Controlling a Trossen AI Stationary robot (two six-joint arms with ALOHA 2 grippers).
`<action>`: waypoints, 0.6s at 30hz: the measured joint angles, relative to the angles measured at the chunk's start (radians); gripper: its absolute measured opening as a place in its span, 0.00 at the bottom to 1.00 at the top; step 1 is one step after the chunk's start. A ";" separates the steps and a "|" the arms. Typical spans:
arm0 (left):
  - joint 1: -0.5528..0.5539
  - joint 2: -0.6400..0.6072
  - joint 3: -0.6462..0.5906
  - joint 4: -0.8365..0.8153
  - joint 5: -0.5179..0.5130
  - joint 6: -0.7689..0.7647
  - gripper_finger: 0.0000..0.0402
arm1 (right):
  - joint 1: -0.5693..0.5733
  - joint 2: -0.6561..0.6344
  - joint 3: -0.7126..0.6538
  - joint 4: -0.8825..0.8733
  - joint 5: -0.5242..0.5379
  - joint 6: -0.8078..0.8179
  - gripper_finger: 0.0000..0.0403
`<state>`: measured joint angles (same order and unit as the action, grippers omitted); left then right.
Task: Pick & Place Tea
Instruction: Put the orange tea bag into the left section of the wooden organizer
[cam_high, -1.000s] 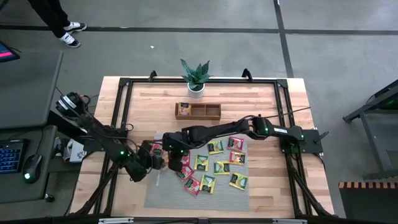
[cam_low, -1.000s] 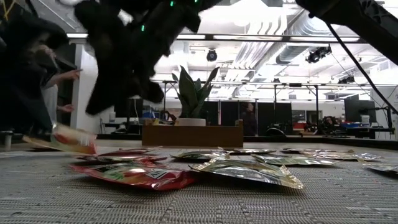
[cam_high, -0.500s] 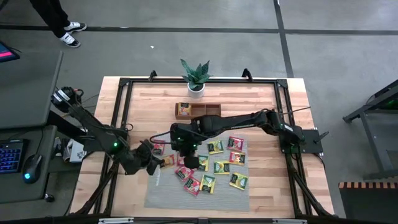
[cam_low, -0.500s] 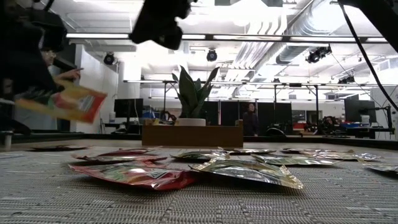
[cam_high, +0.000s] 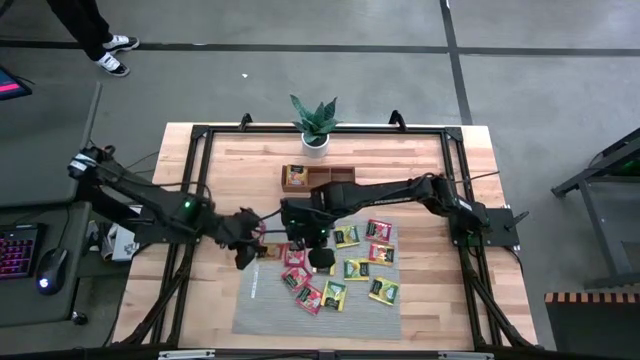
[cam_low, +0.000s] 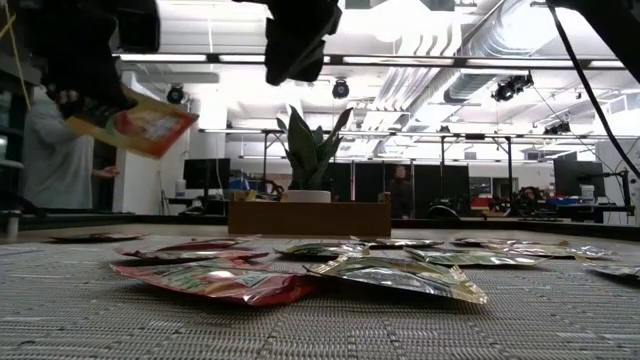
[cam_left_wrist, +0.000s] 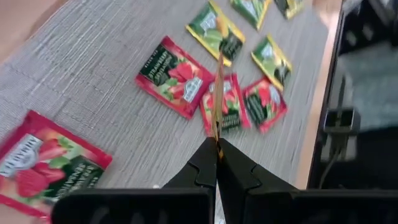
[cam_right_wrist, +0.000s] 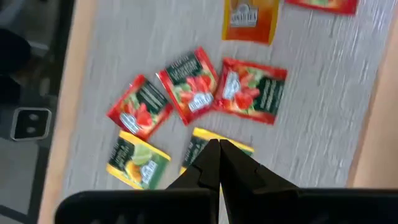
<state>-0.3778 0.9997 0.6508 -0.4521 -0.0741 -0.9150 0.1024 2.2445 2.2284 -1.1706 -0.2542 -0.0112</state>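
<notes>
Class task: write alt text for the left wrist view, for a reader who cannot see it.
The left gripper is shut on a tea sachet seen edge-on, held above a grey ribbed mat. On the mat lie red sachets and green-and-yellow sachets.

A robotics lab or workshop hall: a wooden table (cam_high: 230, 150) in a black frame stands on a bare concrete floor (cam_high: 300, 70), exposed ducts (cam_low: 450, 70) and strip lights run overhead, and monitor benches (cam_low: 480, 195) line the back wall
</notes>
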 joint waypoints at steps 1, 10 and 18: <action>0.022 0.011 0.022 -0.033 0.026 0.037 0.00 | 0.000 -0.001 0.000 0.000 0.000 0.000 0.00; 0.119 0.077 0.171 -0.161 0.083 0.245 0.00 | -0.015 -0.011 0.000 0.112 -0.020 0.004 0.00; 0.123 0.079 0.178 -0.150 0.058 0.231 0.00 | -0.066 -0.016 0.000 0.193 -0.089 0.013 0.21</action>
<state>-0.2551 1.0790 0.8284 -0.6024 -0.0163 -0.6835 0.0368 2.2288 2.2284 -0.9772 -0.3433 0.0017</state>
